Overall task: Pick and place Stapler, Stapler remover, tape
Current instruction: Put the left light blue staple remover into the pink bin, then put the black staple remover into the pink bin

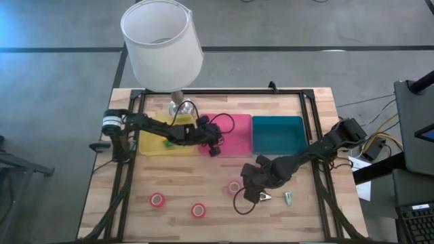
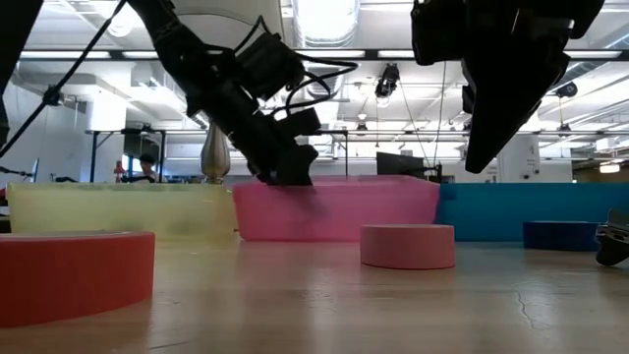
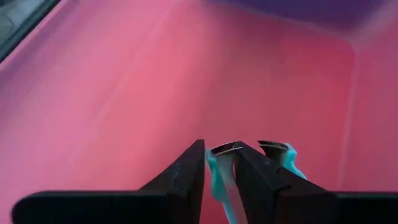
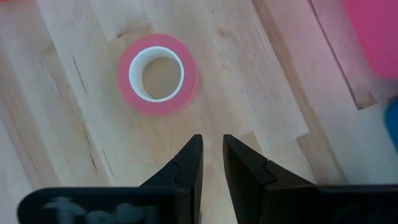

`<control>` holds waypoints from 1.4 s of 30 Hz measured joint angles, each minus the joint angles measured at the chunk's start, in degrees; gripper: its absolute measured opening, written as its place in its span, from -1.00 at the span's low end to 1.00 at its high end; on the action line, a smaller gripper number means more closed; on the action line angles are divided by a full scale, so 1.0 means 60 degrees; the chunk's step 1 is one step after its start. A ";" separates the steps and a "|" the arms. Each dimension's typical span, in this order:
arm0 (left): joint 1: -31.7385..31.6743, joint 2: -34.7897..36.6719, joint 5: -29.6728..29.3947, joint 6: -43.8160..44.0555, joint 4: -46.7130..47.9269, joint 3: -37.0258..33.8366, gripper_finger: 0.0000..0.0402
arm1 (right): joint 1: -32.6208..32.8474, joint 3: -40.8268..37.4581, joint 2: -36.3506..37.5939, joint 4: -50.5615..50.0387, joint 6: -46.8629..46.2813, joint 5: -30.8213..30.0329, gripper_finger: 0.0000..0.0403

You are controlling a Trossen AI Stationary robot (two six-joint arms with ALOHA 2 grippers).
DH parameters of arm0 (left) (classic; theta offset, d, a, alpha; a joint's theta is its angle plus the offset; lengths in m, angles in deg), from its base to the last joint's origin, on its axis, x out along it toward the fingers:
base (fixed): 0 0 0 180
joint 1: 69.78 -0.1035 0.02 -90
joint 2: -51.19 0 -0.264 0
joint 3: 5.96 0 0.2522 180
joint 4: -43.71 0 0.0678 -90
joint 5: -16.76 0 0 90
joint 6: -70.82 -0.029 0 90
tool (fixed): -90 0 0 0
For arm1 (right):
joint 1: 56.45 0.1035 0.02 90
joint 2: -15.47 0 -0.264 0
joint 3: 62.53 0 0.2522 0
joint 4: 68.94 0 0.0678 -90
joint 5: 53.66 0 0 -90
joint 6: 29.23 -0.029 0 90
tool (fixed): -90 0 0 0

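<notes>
Left gripper (image 3: 219,163) holds a teal-handled stapler remover (image 3: 222,168) over the pink bin (image 3: 124,81).
</notes>
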 joint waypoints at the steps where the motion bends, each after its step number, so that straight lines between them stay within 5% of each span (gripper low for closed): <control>1: -0.0006 0.0041 -0.0060 -0.0149 0.0039 0.0043 -0.51 | 0.0000 0.0000 0.0000 0.0009 0.0004 0.0000 -0.72; 14: -0.0043 0.0484 -0.0082 -0.0756 0.1231 0.0691 -0.05 | 0.0000 0.0000 0.0017 -0.0022 0.0002 0.0724 -0.72; 20: 0.0065 0.1408 0.0040 -0.0799 0.1804 0.0787 -0.05 | 0.0214 0.0000 0.0501 -0.0211 -0.0238 0.0922 -0.72; 31: 0.0246 0.3765 0.0195 -0.0484 0.3126 0.0714 -0.13 | 0.1201 -0.0628 0.1444 -0.2414 -0.4805 0.0013 -0.72; 42: 0.0285 0.3700 0.0206 -0.0374 0.3820 0.0700 -0.14 | 0.1510 -0.1257 0.1103 -0.1642 -0.4888 0.0802 -0.72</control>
